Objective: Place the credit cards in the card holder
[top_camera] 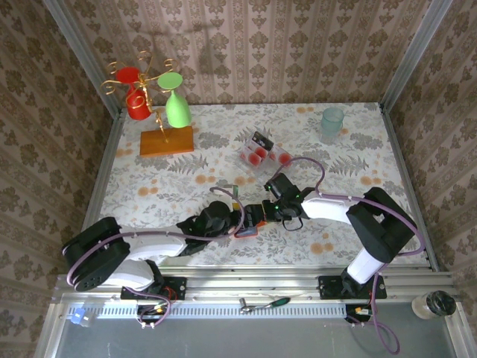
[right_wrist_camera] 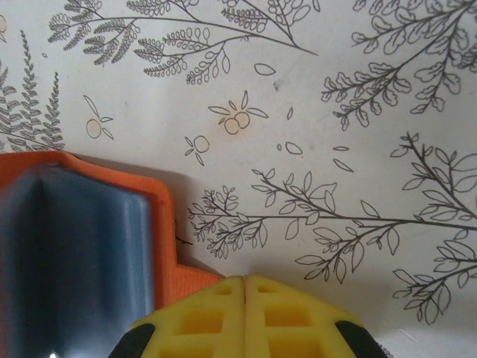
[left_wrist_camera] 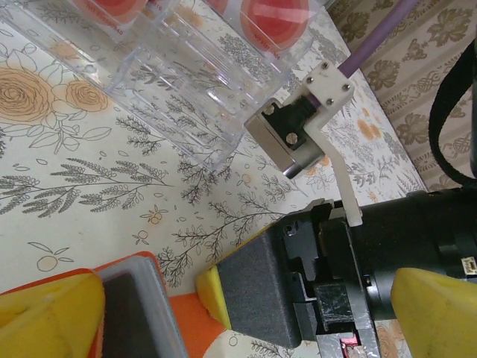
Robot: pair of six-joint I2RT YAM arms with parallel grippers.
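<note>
Your left gripper (top_camera: pixel 238 219), black with yellow foam pads, stands wide open and holds nothing. Your right gripper (right_wrist_camera: pixel 246 302) is closed. The clear plastic box (left_wrist_camera: pixel 171 89) sits far of centre. The small orange-red folding card holder (right_wrist_camera: pixel 82 239) lies open near centre, with the right tips on its flap. The pale, red-blotched credit cards (top_camera: pixel 258 155) look boxed, so I judge loading not yet begun.

- 1 card holder (right_wrist_camera: pixel 82 253)
- 1 clear box (left_wrist_camera: pixel 186 104), credit cards (top_camera: pixel 258 155) inside, count unclear
- 1 pale cup (top_camera: pixel 332 120)
- 2 hanging glasses: red glass (top_camera: pixel 138 104), green glass (top_camera: pixel 177 110)
- 1 wire stand (top_camera: pixel 166 141)
- 1 jar (top_camera: pixel 434 304)
</note>
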